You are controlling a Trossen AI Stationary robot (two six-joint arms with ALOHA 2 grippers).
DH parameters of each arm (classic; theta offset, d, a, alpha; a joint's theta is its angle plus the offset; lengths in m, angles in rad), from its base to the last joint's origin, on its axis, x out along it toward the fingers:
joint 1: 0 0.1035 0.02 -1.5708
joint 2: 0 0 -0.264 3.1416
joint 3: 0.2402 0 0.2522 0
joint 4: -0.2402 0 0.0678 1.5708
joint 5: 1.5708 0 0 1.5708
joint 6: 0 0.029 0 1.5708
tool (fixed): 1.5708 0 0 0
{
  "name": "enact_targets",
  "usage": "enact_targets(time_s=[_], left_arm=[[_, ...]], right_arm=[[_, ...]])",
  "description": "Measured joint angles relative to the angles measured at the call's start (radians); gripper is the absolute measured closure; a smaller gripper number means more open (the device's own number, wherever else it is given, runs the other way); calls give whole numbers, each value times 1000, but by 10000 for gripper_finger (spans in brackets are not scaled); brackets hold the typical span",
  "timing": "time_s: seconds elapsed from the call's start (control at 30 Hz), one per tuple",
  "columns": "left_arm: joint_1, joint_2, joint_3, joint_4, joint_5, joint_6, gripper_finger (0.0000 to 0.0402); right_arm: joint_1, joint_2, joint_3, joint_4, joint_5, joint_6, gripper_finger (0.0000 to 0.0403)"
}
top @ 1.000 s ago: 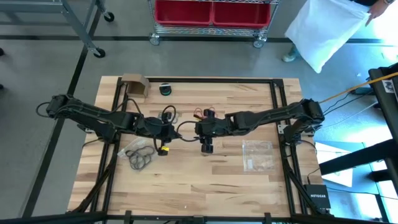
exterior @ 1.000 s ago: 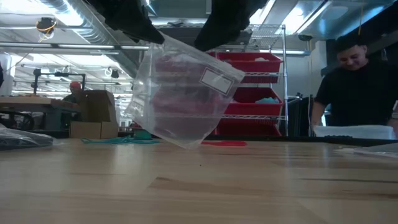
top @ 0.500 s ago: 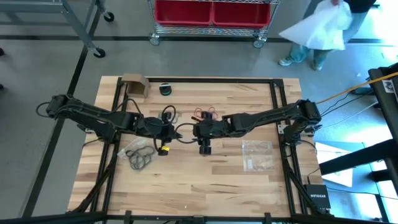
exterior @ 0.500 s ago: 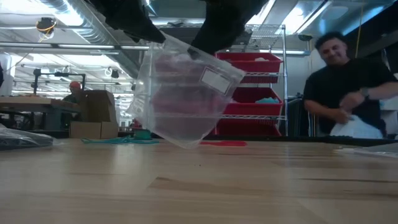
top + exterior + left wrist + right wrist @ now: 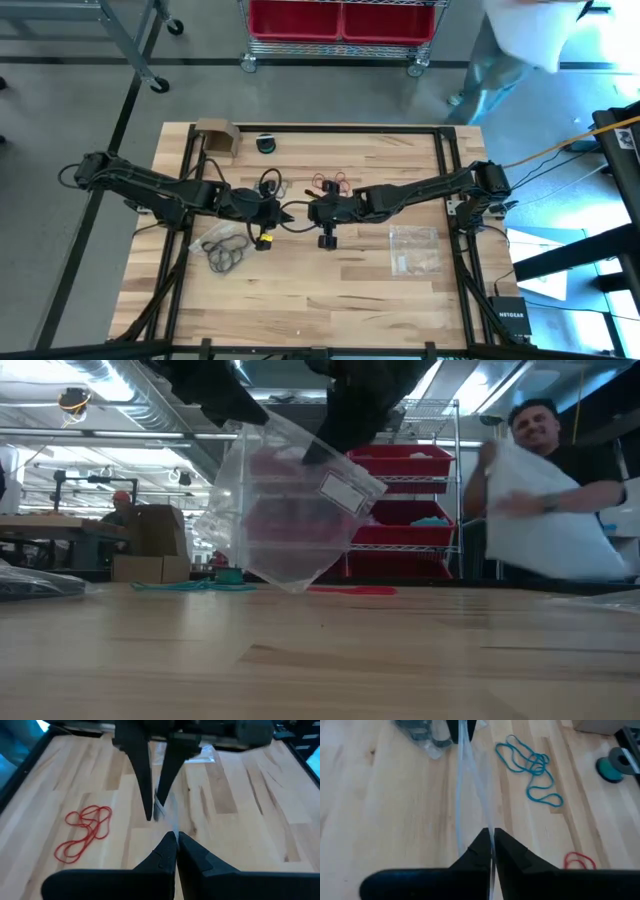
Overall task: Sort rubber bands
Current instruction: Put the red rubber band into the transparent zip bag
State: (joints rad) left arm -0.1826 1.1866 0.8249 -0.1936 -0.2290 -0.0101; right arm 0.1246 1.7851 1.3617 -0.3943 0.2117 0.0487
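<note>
Rubber bands (image 5: 82,831) lie loose on the worktop (image 5: 300,290), red and teal (image 5: 532,767), beyond a clear bag (image 5: 290,510) stretched between both tools; left tool (image 5: 175,840) and right tool (image 5: 491,836) each pinch its edges shut.

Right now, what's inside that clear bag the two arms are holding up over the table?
In the low view, the clear zip bag looks empty; the blurry red is the bins on the rack behind, seen through it. Its top edge is hidden behind the dark arms.

Right gripper (image 5: 492,841) pinches clear bag edge (image 5: 465,785); teal bands (image 5: 532,767) beyond.
</note>
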Motion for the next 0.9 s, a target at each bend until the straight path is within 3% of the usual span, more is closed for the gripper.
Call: enact_targets(time_s=[0.23,0.53,0.9], left_arm=[[1,-5,84,-145,-86,10,359],[-36,15,116,-91,-85,135,276],[-38,150,114,25,-90,393,265]], right_arm=[[-1,0,0,-44,74,37,399],[-1,0,0,-49,93,101,402],[-1,0,0,-43,75,167,402]])
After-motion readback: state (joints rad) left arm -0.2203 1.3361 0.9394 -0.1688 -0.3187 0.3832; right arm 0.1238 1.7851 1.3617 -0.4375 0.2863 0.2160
